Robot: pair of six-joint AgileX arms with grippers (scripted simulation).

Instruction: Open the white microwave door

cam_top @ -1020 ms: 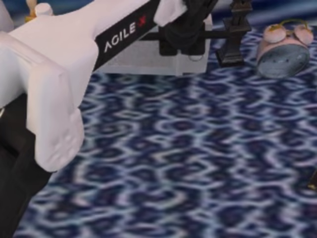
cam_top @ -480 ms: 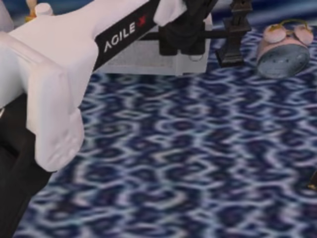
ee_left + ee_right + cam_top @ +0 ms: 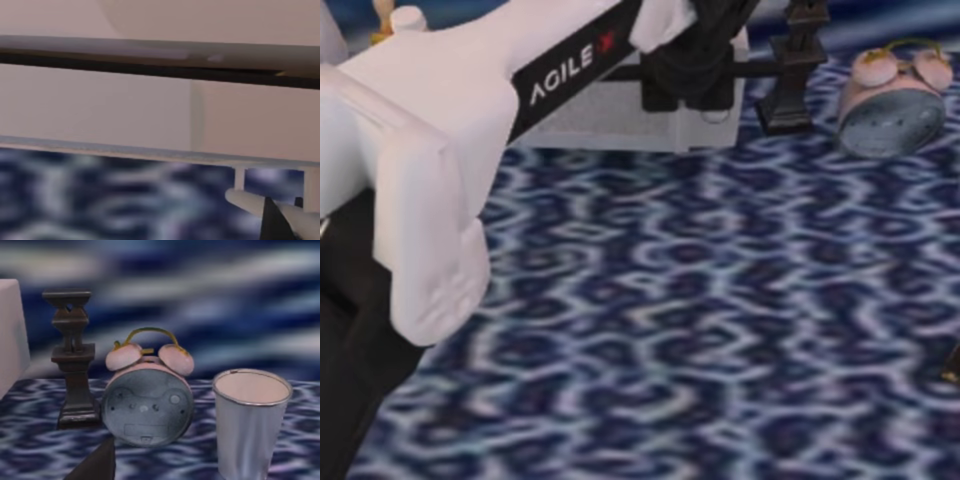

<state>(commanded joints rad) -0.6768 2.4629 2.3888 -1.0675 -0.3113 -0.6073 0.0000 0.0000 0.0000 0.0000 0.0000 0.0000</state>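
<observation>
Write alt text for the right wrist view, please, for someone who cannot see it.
A pink twin-bell alarm clock stands on a blue patterned tablecloth, its grey back facing the camera. Beside it are a dark carved wooden stand on one side and a shiny silver metal cup on the other. A corner of the boxy white microwave shows at the picture's edge.

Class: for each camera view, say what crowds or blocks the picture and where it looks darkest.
Top view: the left arm, its left gripper at the white microwave, hides most of it. Left wrist view: pale microwave wall fills the upper two thirds, crossed by a dark band. Right wrist view: dark gripper fingertip at the bottom edge; alarm clock, dark figurine and cup evenly lit.
</observation>
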